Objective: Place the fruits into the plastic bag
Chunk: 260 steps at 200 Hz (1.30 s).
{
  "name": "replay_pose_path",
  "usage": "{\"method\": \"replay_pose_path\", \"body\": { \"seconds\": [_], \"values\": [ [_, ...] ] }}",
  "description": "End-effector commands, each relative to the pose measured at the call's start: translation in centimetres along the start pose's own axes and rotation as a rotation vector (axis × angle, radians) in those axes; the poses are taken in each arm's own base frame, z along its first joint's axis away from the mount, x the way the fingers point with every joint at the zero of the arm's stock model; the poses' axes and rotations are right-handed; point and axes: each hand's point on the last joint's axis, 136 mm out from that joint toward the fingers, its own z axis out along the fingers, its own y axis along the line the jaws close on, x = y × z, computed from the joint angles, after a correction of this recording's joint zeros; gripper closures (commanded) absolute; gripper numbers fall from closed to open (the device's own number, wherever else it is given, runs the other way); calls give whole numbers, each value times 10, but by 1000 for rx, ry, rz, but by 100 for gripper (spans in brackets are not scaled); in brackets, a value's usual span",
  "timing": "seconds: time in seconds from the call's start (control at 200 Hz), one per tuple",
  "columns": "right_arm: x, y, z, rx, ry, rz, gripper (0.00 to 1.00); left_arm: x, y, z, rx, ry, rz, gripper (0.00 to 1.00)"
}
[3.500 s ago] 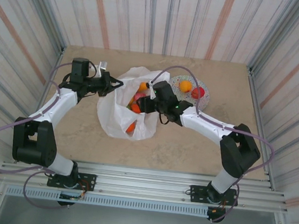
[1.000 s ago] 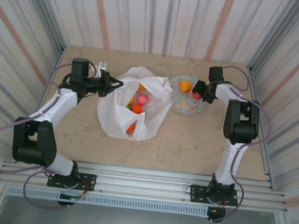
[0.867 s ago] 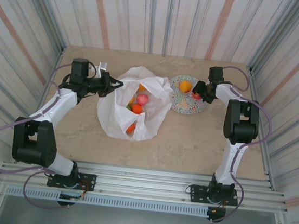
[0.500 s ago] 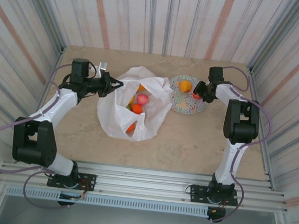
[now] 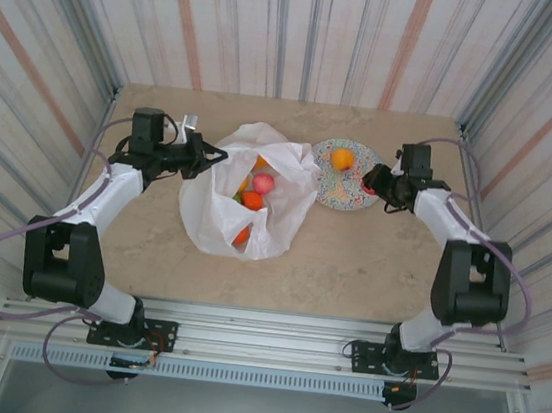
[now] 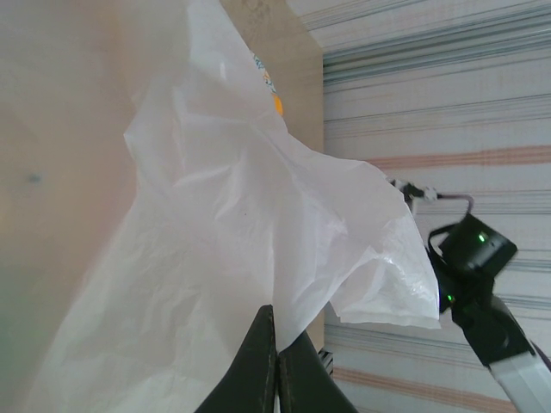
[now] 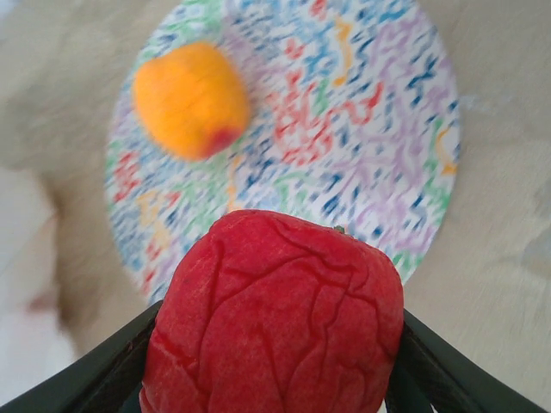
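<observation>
The beige table [image 5: 349, 266], closed in by striped walls [image 5: 308, 29], carries the plastic bag [image 5: 217, 214], which lies crumpled at mid-table with its mouth gaping upward. The left arm reaches to the bag's left edge. There the left gripper [image 5: 200, 154] has its fingers [image 6: 261, 357] pressed together on a fold of the white film, holding that side up. From the left wrist the lifted sheet covers most of what lies beyond the bag. Just right of the bag, right against its loose right flap, sits the speckled plate [image 5: 330, 195], and that flap stands between the bag's mouth and the plate. The right gripper [image 5: 372, 183] is at the side of the plate farthest from the bag, its jaws clamped on a wrinkled red fruit [image 7: 275, 318] that overhangs the plate's edge in the right wrist view. Whether the fruit clears the plate I cannot tell. A yellow-orange fruit [image 5: 342, 158] rests on the plate's far part, right of the bag. Inside the bag lie a pink fruit [image 5: 264, 182] and three orange fruits [image 5: 251, 201], one of them at the bag's far rim.
</observation>
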Motion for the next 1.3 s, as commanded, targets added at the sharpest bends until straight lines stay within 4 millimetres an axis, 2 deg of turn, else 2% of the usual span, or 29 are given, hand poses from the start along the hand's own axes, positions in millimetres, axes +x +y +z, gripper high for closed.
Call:
{"method": "replay_pose_path", "body": {
  "seconds": [0.0,0.115,0.24,0.341,0.436,0.586,0.872,1.022,1.177,1.298],
  "values": [
    [27,29,-28,-107,11,-83,39,0,0,-1,14,4,-2,100],
    [57,50,-55,-180,5,-173,39,0,0,0,14,4,-2,100],
    [85,77,-73,-269,-16,-261,41,1,-1,0,17,6,-4,100],
    [104,103,-78,-334,-36,-348,41,1,-1,0,17,6,-4,100],
    [122,127,-75,-388,-34,-414,40,2,-2,1,19,11,-1,100],
    [139,156,-58,-397,-31,-494,41,4,-1,2,18,14,1,100],
    [146,196,-16,-370,-41,-509,43,4,-3,2,19,14,4,100],
    [147,214,3,-350,-62,-489,43,4,-3,2,21,16,5,100],
    [157,229,24,-317,-71,-515,42,4,-4,2,24,17,5,100],
    [155,237,39,-295,-82,-500,43,4,-5,2,24,16,7,100]
  ]
}}
